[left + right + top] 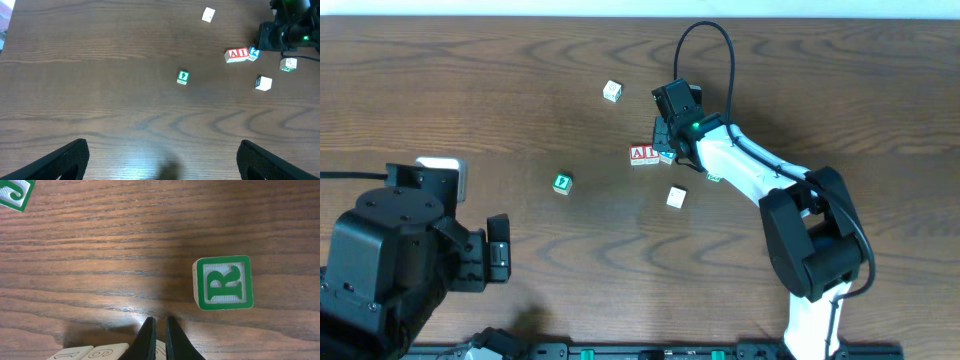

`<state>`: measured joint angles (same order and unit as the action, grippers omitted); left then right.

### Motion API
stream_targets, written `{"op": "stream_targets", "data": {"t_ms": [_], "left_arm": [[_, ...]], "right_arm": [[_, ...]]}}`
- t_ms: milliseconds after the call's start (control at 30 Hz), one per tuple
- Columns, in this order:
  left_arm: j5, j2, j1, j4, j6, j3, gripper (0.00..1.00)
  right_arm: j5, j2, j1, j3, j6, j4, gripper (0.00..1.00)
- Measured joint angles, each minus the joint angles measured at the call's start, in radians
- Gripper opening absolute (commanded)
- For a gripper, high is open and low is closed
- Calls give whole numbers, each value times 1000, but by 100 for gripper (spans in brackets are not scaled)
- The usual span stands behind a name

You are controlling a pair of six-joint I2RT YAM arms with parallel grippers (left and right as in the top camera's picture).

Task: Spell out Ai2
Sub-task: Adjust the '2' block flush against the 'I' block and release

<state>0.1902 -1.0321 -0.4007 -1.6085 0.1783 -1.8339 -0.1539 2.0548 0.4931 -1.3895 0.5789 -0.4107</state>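
Observation:
Two red blocks reading A and I (643, 154) lie side by side mid-table, with a blue block (667, 156) touching their right end; they also show in the left wrist view (237, 54), as does the blue block (254, 52). My right gripper (670, 140) hovers right at the blue block. In the right wrist view its fingers (160, 320) are nearly pressed together, tips on the wood, with a cream block side (160, 349) just behind them and other cream block sides (90, 353) to the left. My left gripper (162, 160) is wide open and empty at the near left.
A green R block (223, 282) lies beyond the right fingers. A green block (562, 183) sits left of centre, a white block (676, 197) below the row, another white block (612, 91) farther back, and a small block (713, 176) beside the right arm.

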Motion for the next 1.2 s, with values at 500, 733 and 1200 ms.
{"op": "stream_targets", "data": {"t_ms": [500,733,1200], "left_arm": [[0,0,0,0,0,0,96],[0,0,0,0,0,0,96],[0,0,0,0,0,0,95]], "right_arm": [[5,0,13,0,34,-23,8],[7,0,15,0,39,-34,8],[8,0,16,0,40,-49,7]]}}
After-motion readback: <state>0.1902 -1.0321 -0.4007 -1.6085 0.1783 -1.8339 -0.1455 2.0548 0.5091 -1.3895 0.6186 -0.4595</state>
